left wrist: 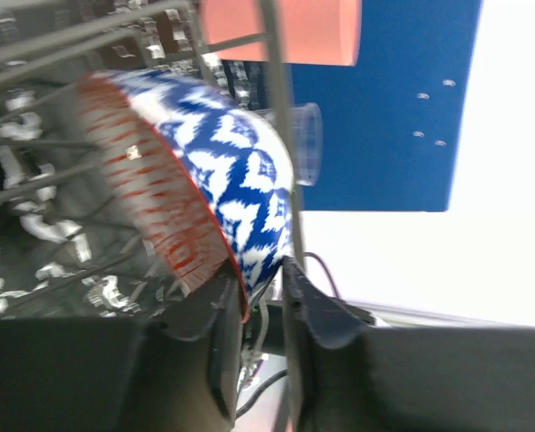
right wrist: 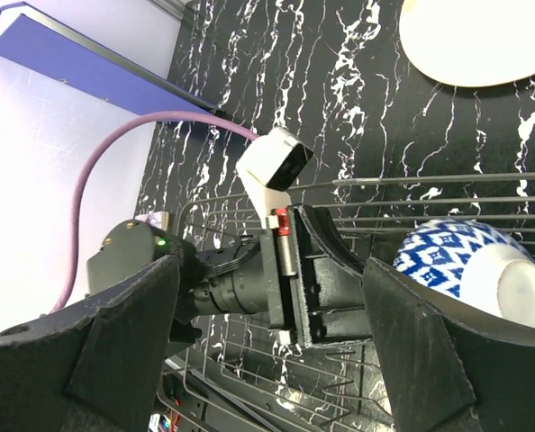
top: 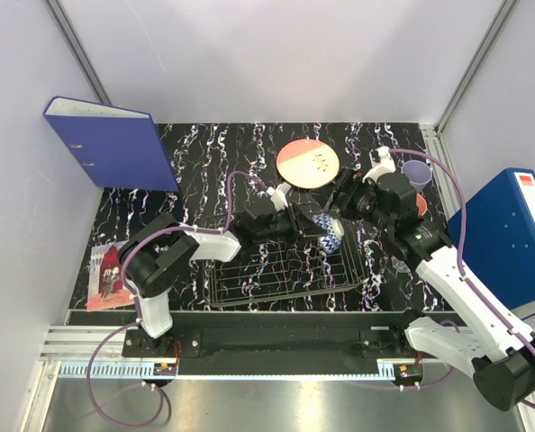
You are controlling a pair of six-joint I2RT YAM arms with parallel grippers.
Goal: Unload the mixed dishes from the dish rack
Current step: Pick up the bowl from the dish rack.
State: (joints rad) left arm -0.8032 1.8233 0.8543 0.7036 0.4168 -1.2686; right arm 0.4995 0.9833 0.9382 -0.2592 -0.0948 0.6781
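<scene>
The left tool is pinched on the rim of the small blue-and-white patterned bowl, one finger inside and one outside. The bowl stands tilted on edge at the far right corner of the dish rack — a rim pinch is probably the only hold so narrow a tool gets on it. The right tool hovers near, spread wide and empty, perhaps to receive the bowl, while the large pink plate lies on the tabletop beyond the wire — likely already unloaded.
</scene>
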